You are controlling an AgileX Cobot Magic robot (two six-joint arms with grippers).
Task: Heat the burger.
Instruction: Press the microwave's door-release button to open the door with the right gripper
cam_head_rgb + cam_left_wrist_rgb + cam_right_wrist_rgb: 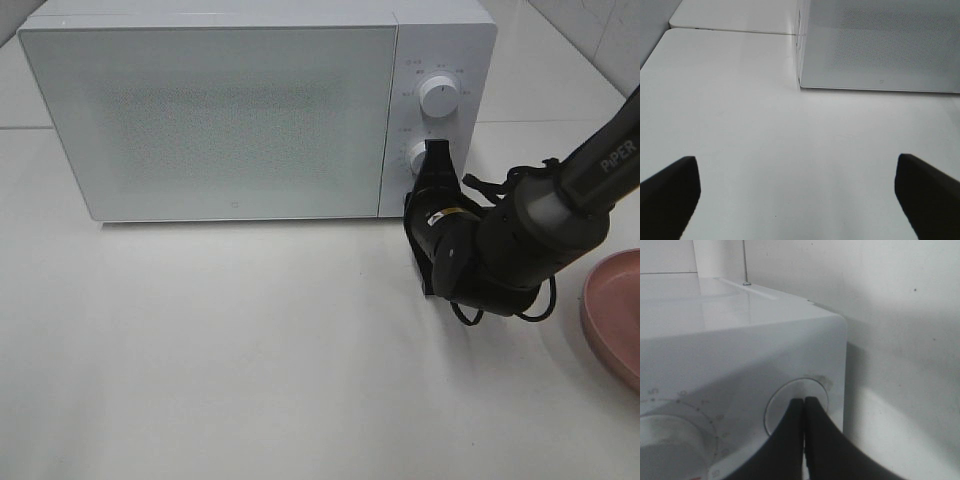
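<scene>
The burger is out of view. The white microwave (230,120) stands at the back of the table with its door closed. My right gripper (436,150) is shut, and its black tips rest against the lower knob (418,156) on the control panel. In the right wrist view the closed fingertips (804,401) touch the face of that round knob (782,407). My left gripper (800,200) is open over the bare table in front of the microwave's left corner (801,75), and nothing is between its fingers (670,192).
An upper knob (439,96) sits above the one being touched. A round pink plate (612,315) lies at the right edge of the table, beside the right arm. White tabletop (250,350) spreads in front of the microwave.
</scene>
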